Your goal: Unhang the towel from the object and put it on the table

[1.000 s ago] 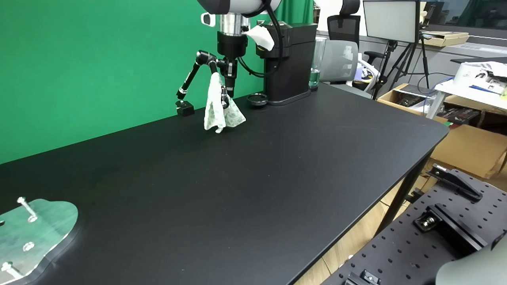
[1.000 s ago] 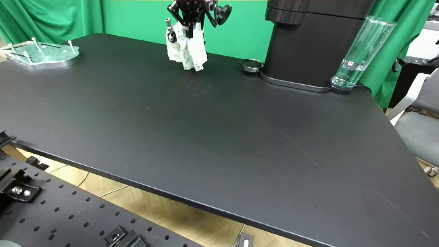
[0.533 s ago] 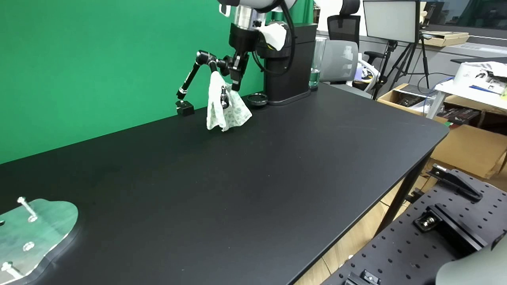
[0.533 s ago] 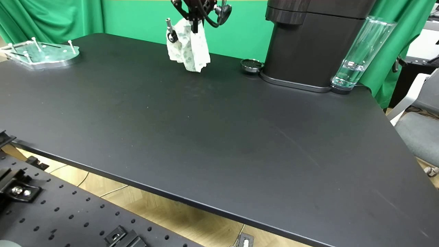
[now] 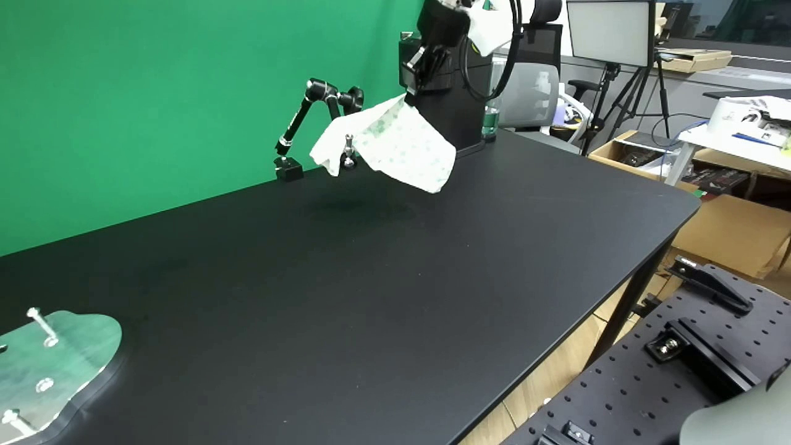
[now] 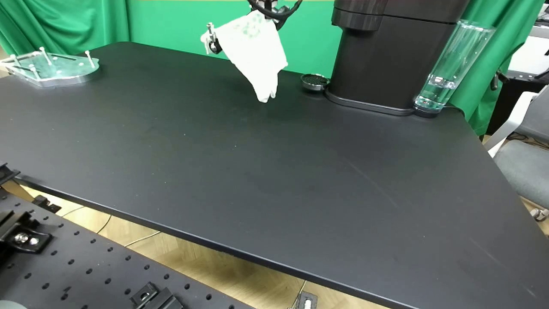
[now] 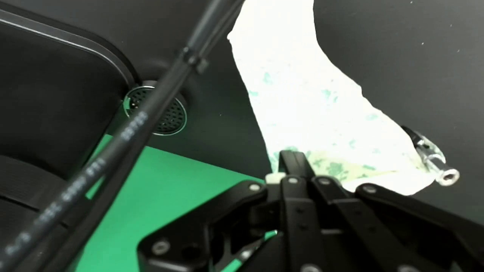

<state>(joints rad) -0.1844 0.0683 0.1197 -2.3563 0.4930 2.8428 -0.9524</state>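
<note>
White towel (image 5: 408, 145), gripped by pincer (image 7: 296, 159), touches stand (image 5: 320, 91), lower edge above wide table (image 5: 371, 296).

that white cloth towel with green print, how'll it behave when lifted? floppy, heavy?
Likely floppy: the towel droops loosely below the black pincer shut on it. Probably light: the fabric looks thin. May snag: one end looks draped over the thin black jointed stand.

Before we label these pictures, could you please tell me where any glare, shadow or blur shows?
Wrist view: the towel washes out to plain white toward the top of the picture, and the black cable looks out of focus; in an exterior view, a soft shadow lies on the table below the towel.
</note>
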